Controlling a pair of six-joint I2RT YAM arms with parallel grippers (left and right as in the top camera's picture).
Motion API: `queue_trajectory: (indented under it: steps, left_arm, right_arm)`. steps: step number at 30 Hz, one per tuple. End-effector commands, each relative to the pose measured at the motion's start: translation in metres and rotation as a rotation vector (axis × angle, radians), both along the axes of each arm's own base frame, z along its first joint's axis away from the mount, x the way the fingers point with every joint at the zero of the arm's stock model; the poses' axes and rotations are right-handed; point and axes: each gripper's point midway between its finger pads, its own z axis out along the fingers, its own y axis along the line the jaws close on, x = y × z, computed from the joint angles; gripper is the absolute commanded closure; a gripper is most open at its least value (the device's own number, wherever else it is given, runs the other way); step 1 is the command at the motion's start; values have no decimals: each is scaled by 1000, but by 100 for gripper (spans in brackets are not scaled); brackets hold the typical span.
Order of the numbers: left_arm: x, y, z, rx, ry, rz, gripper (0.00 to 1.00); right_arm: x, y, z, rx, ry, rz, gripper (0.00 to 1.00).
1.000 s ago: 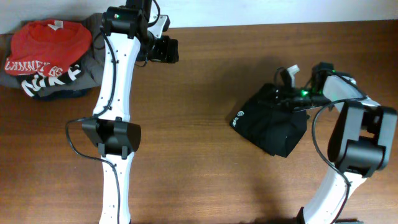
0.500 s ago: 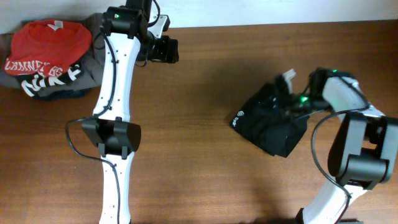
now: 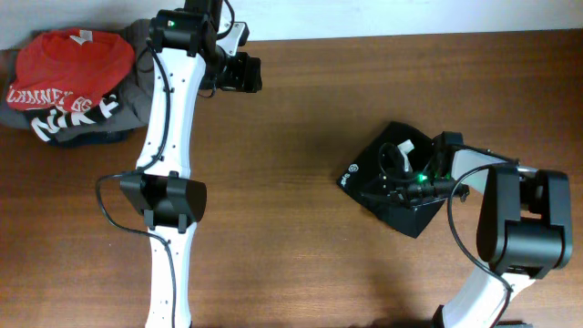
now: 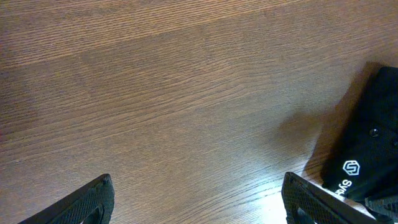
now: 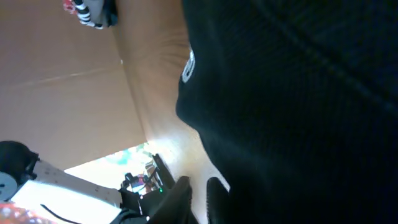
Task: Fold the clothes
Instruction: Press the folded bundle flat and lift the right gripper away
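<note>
The black shirt is sitting on the right side of the table, bunched into a tight, sort of diamond-shaped bundle. Its little white logo is poking out at the left corner.

The right gripper is hovering right on top of the bundle, with its arm curling in from the right edge. Its fingers are looking pinched nearly together. From its own camera black fabric is filling about the right half of the view, so I honestly can't tell if any cloth is caught between them or if they're just pressing down next to it.

The left gripper is hanging over bare wood near the far edge, well apart from the shirt, with its jaws spread wide and nothing between them. Its camera is catching just the logo corner of the shirt at the right side.

Over in the far left corner a red shirt with white lettering is lying on top of a grey garment in a loose pile, and neither arm is touching it.
</note>
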Motion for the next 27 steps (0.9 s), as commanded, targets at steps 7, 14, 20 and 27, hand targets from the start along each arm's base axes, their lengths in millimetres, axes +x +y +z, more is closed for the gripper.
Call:
queue_trajectory:
  steps: [7, 14, 20, 27]
  left_arm:
    - [-1, -1, -4, 13, 5, -16, 14]
    - [-1, -1, -4, 13, 5, -16, 14]
    - [0, -1, -4, 12, 2, -16, 14]
    - [2, -1, -4, 11, -5, -16, 14]
  right_arm:
    - [17, -25, 39, -106, -8, -30, 91]
    - [55, -46, 90, -188, -192, -55, 66]
    - [55, -72, 69, -288, -147, -90, 61]
    - [64, -80, 30, -334, -111, -78, 57]
